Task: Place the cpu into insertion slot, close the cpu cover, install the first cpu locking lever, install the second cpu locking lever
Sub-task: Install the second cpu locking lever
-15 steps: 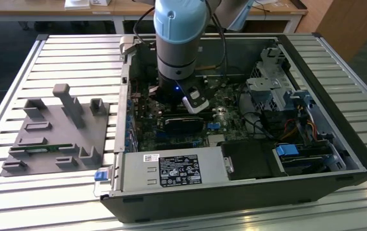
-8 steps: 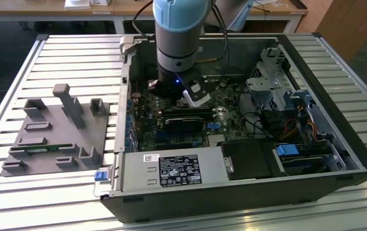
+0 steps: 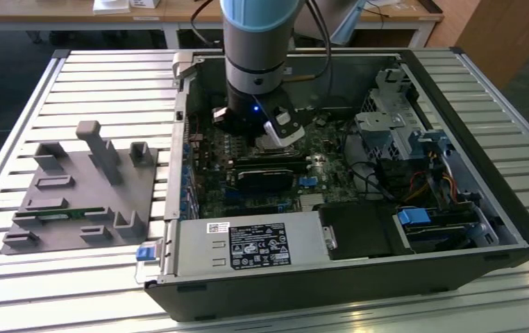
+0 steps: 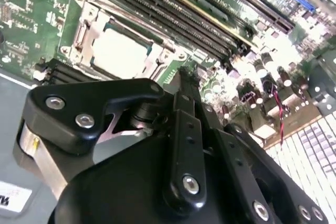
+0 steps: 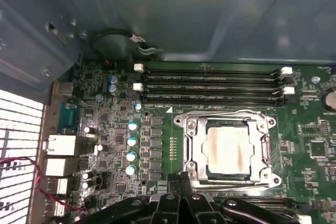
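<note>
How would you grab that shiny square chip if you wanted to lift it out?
The cpu lies flat in the insertion slot with the cpu cover closed over its edges. Only its top shows, so the cover must open first; then grip two opposite edges from straight above.

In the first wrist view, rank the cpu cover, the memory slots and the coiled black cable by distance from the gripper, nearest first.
1. cpu cover, just beyond the gripper, closed over the cpu.
2. memory slots, past the cover.
3. coiled black cable, farthest, against the case wall.

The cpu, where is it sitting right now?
The cpu lies in the insertion slot on the green motherboard, framed by the closed cpu cover, beside the long memory slots in both wrist views.
</note>
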`<state>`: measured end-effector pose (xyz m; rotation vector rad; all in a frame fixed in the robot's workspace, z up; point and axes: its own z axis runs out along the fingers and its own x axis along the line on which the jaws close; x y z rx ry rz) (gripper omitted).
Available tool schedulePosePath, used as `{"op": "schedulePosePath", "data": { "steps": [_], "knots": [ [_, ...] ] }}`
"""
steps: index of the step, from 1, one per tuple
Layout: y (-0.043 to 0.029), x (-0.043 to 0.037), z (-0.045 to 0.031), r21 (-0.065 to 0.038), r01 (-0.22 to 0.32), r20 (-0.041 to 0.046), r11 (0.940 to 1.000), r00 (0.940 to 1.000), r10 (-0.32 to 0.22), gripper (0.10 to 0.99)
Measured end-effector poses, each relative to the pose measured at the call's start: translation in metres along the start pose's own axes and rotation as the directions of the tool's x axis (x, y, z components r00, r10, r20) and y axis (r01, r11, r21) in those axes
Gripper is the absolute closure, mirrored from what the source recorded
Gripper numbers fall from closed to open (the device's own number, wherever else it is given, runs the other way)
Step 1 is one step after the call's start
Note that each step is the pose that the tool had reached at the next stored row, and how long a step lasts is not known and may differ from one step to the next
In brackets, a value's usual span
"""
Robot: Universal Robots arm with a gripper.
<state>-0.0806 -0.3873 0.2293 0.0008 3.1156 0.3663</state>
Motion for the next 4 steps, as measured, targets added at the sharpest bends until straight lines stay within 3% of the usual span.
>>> {"op": "schedulePosePath", "data": {
  "steps": [4],
  "knots": [
    [0.0002,0.0000,-0.0008,0.000,0.000,0.0002,1.0000,1.0000,0.000,0.980]
  ]
}}
